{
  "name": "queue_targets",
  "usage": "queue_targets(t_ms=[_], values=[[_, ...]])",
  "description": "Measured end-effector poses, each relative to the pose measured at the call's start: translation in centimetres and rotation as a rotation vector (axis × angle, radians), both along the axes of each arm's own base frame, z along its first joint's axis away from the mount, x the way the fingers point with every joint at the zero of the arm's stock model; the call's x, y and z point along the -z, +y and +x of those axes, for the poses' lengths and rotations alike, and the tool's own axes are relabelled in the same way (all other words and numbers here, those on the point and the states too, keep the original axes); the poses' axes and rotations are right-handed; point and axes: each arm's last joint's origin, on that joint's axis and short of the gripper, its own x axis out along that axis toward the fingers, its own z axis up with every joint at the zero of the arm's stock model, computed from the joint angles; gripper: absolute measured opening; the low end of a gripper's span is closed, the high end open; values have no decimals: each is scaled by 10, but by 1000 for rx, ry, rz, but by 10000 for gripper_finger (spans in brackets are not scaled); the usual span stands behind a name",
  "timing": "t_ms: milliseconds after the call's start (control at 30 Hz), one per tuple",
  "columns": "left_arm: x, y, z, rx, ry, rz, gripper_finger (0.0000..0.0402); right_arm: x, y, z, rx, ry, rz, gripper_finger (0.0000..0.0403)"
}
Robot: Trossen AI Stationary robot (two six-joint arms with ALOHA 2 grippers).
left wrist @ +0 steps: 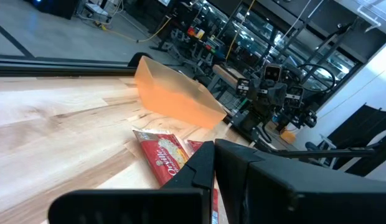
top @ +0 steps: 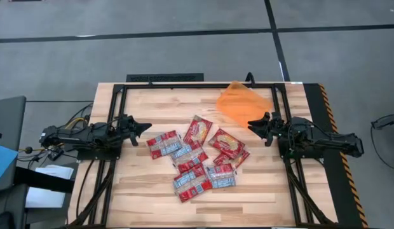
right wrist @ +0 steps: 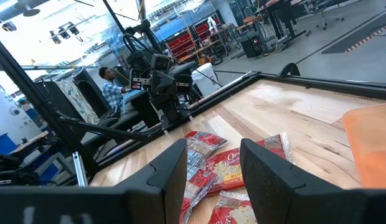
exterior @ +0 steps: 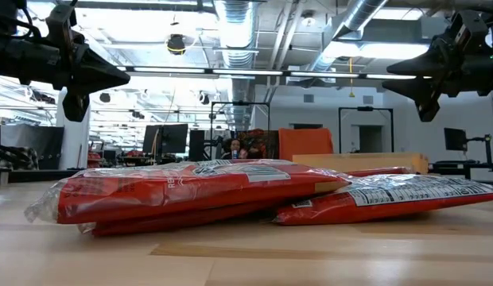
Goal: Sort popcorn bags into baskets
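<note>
Popcorn bags [top: 197, 159] lie in an overlapping cluster mid-table, well apart from the orange basket [top: 243, 104] at the far right corner. Left gripper [top: 141, 127] hovers beside the cluster, fingers nearly together, holding nothing; right gripper [top: 255, 123] hovers just beside the basket, fingers apart. The right wrist view shows a seated person [right wrist: 112, 87] beyond the table.
</note>
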Motion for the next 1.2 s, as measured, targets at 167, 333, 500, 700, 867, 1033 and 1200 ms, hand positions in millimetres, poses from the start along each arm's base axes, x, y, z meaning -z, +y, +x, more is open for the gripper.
queue_targets(t_ms=[167, 333, 500, 700, 867, 1033, 1200], values=[[-3, 2, -1, -61, -47, -33, 0, 0, 0, 0, 0, -1, 0, 169], [-3, 2, -1, -49, -116, -179, 0, 0, 0, 0, 0, 0, 0, 171], [-3, 2, -1, -58, -132, -211, 0, 0, 0, 0, 0, -1, 0, 175], [0, 4, -2, -152, -121, -244, 0, 0, -1, 0, 15, 10, -48, 173], [0, 7, -4, -248, -147, -264, 0, 0, -1, 0, 16, 14, -67, 169], [-1, 7, -4, -262, -166, -272, 0, -1, -1, 0, 15, 8, -69, 171], [-3, 8, -6, -304, -231, -332, 1, -1, -1, 0, 7, -25, 64, 175]])
